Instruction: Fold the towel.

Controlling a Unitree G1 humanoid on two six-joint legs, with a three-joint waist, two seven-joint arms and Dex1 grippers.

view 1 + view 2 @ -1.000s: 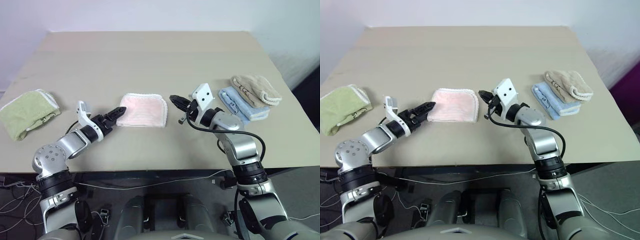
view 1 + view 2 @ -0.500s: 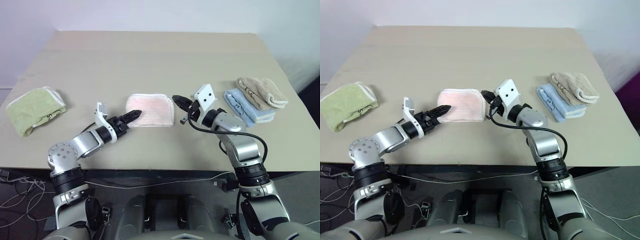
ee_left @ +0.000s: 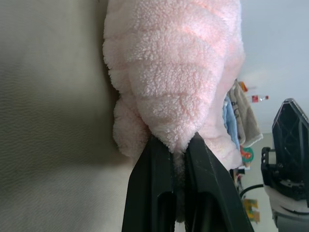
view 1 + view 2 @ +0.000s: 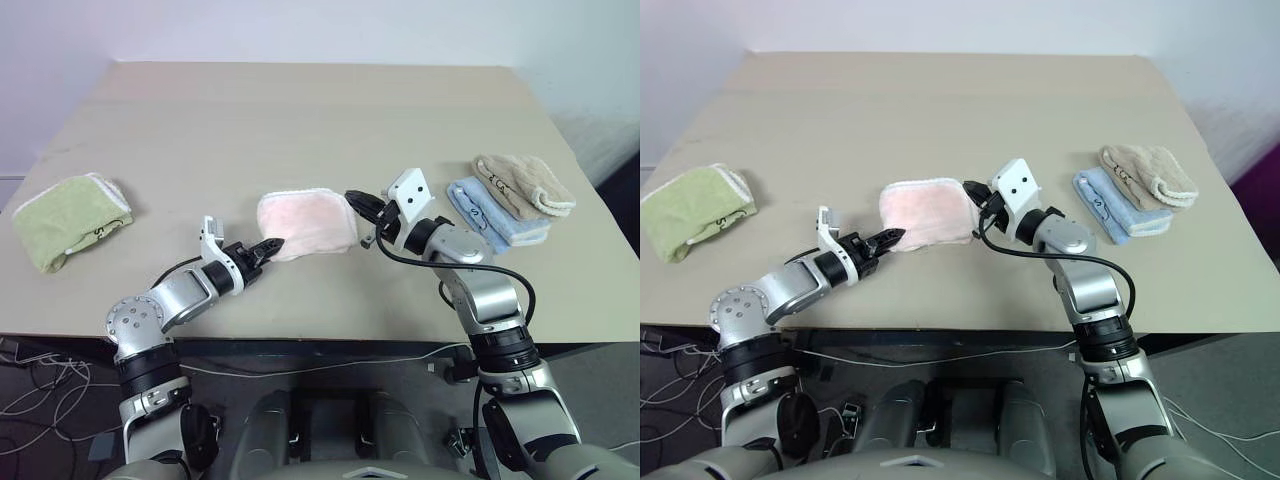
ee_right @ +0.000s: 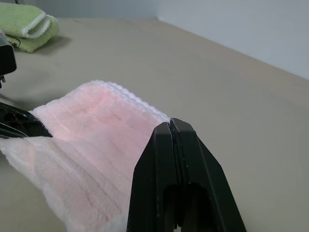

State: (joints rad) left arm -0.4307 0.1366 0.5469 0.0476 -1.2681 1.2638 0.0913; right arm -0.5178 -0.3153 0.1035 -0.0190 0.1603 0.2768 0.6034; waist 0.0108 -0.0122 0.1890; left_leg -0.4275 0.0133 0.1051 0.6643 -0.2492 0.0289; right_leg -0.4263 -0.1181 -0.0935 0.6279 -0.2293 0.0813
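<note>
The pale pink towel (image 4: pixel 308 220) lies folded small at the middle of the table (image 4: pixel 300 120). My left gripper (image 4: pixel 270 245) is shut on the towel's near left corner, and in the left wrist view its black fingers (image 3: pixel 153 169) pinch a bunched fold of pink terry (image 3: pixel 174 72). The corner is still down at the table. At the towel's right edge my right gripper (image 4: pixel 352 199) is shut, tips above the cloth. In the right wrist view its two fingers (image 5: pixel 159 159) stand pressed together over the towel (image 5: pixel 96 140), with nothing seen between them.
A light green folded towel (image 4: pixel 65 220) sits at the table's left edge. A light blue folded towel (image 4: pixel 495 212) and a beige one (image 4: pixel 522 183) lie at the right, just past my right arm. The table's front edge runs close under both arms.
My left gripper has moved right to the towel's near left corner and shut on it, bunching that corner. The towel now reaches under the right gripper, which has stayed still and shut.
</note>
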